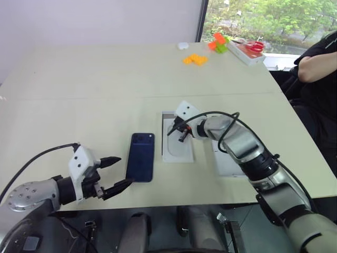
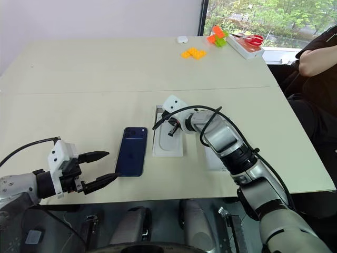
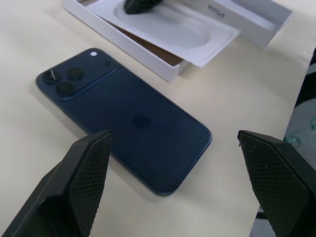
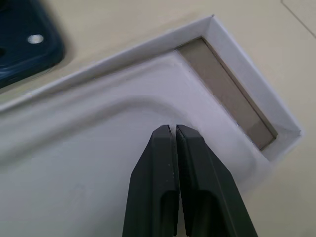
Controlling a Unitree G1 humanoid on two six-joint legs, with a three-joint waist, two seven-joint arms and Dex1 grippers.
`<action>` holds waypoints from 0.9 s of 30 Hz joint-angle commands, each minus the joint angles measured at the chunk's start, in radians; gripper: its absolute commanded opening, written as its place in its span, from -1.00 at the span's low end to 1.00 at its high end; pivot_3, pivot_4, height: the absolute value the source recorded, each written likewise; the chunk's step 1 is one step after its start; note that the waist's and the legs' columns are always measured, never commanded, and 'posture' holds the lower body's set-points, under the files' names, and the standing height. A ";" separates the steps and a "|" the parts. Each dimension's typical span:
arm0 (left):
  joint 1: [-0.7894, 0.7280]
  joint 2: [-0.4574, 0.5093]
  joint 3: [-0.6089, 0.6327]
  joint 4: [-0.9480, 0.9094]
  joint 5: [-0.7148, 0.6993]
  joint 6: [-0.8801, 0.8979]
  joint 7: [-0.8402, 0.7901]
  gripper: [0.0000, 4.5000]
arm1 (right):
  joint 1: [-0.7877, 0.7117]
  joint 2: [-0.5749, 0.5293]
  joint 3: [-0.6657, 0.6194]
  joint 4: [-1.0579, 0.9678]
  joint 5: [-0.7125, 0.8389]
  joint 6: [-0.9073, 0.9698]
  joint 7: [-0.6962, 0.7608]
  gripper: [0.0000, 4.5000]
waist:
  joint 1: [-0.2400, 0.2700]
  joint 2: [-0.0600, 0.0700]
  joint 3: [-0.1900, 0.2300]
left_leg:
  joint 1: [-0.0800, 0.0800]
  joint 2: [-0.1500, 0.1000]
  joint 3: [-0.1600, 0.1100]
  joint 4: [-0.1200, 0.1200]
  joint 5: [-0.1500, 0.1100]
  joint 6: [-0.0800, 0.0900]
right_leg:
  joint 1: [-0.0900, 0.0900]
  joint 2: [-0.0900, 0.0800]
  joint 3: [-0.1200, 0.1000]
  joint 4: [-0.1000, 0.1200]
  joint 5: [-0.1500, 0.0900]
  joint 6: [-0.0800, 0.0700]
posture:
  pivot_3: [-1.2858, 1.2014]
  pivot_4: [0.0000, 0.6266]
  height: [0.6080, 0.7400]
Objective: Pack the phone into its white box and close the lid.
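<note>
Right gripper (image 4: 174,129) of mine clenched, empty, tips over insert (image 4: 84,163) in white box (image 4: 249,81), frame center; left gripper (image 1: 120,172) spread wide by phone (image 1: 141,156).

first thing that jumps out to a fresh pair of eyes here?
The slim dark navy phone lying back up on the beige table, between the open left gripper and the shallow white cardboard box. Next, the shut right gripper, tips down over the flat white moulded insert that sits in that box.
</note>
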 commanded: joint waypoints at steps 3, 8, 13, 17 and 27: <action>-0.025 -0.023 -0.011 -0.046 0.004 0.021 0.015 0.91 | -0.048 0.052 -0.036 0.092 -0.039 -0.048 -0.031 -0.90 | -0.001 0.000 0.000 | 0.001 0.000 0.000 0.000 0.000 0.000 | 0.000 0.000 0.000 0.000 0.001 0.000 | 0.03 -0.52 0.89; -0.046 -0.045 -0.022 -0.053 0.003 0.040 0.026 0.91 | -0.081 0.089 -0.055 0.160 -0.066 -0.093 -0.052 -0.90 | -0.001 0.000 0.000 | 0.000 0.000 0.000 0.000 0.000 0.000 | 0.000 0.000 0.000 0.000 0.002 0.002 | 0.03 -0.52 0.89; -0.063 -0.065 -0.042 -0.062 0.007 0.052 0.041 0.91 | -0.094 0.113 -0.069 0.205 -0.083 -0.140 -0.062 -0.90 | -0.001 0.000 0.000 | 0.000 0.000 0.000 0.000 0.000 0.000 | 0.000 0.000 0.000 0.001 0.002 0.002 | 0.03 -0.52 0.89; -0.071 -0.075 -0.048 -0.065 0.011 0.060 0.045 0.91 | -0.087 0.125 -0.079 0.207 -0.079 -0.151 -0.049 -0.90 | -0.002 0.000 0.000 | 0.000 0.001 0.000 0.000 0.000 0.000 | 0.000 0.000 0.000 0.001 0.003 0.002 | 0.03 -0.52 0.89; -0.094 -0.085 -0.033 -0.051 0.015 0.066 0.054 0.91 | -0.003 0.009 -0.116 -0.073 -0.035 -0.082 0.081 -0.90 | 0.004 0.000 0.000 | 0.000 0.001 -0.001 0.000 0.000 0.000 | 0.000 0.000 -0.001 0.001 0.003 0.003 | 0.03 -0.52 0.89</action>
